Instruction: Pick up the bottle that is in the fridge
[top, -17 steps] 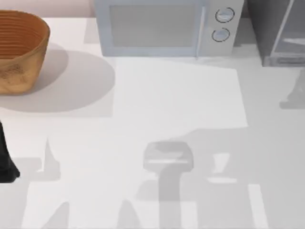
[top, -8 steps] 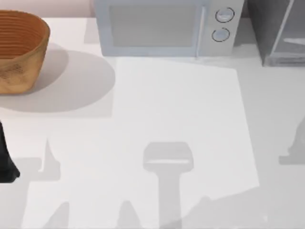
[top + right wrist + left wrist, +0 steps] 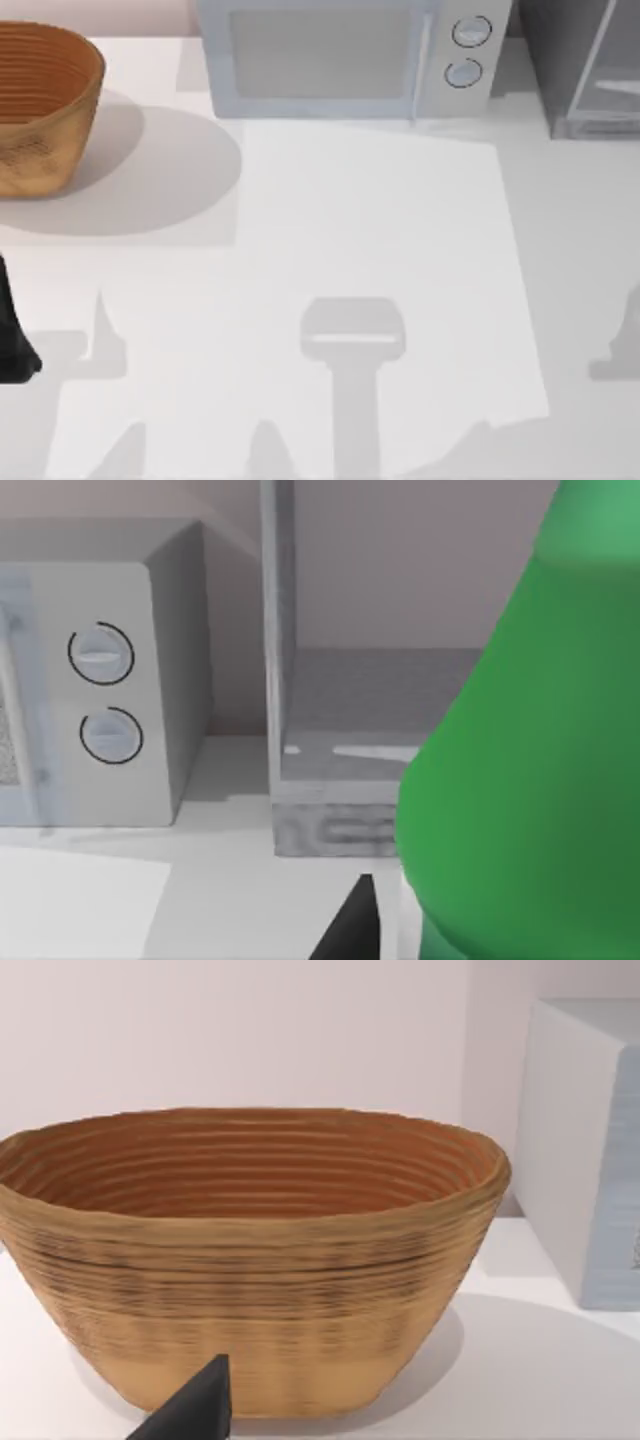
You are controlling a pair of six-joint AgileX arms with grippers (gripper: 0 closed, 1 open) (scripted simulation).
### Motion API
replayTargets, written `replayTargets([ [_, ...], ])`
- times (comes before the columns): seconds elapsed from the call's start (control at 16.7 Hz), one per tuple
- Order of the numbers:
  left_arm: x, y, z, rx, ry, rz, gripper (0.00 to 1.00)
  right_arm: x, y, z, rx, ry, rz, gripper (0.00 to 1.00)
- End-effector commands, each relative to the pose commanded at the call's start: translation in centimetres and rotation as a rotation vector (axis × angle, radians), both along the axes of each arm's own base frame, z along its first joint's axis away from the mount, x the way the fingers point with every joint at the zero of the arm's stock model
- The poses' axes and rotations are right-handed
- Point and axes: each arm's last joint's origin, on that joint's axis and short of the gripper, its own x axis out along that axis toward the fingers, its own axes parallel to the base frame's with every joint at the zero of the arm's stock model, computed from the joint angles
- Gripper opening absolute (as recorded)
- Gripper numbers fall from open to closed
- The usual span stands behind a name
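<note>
From above I see the white bench point(image 3: 380, 230) with a woven basket point(image 3: 40, 105) at its far left, a microwave point(image 3: 345, 60) along the back edge, and the fridge point(image 3: 585, 65) in the back right corner. A black tapered object point(image 3: 12, 335) stands at the left edge.

My right wrist camera gives me what the overhead does not: the bottle point(image 3: 530, 770) sits very close to the lens, a broad green body narrowing upward, so its long axis looks roughly upright with the neck end up, though it is too close for me to be sure of its tilt. Behind it are the fridge's open grey interior and pale frame, with the microwave's two knobs beside. A dark tip of the right gripper point(image 3: 350, 925) sits just beside the bottle; I cannot tell how wide that gripper stands or whether it has hold of anything.

My left wrist camera faces the basket, with a dark tip of the left gripper point(image 3: 195, 1410) before it; its opening is likewise unreadable.
</note>
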Motion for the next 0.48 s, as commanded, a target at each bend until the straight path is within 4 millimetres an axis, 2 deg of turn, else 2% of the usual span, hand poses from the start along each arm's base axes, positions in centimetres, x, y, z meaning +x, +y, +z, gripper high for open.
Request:
replayTargets([
  [0.3, 0.0, 0.0, 0.0, 0.000, 0.000, 0.000, 1.00, 0.0, 0.0, 0.2, 0.002, -0.001, -0.001, 0.00],
  [0.48, 0.0, 0.0, 0.0, 0.000, 0.000, 0.000, 1.00, 0.4, 0.4, 1.9, 0.003, -0.018, -0.003, 0.00],
])
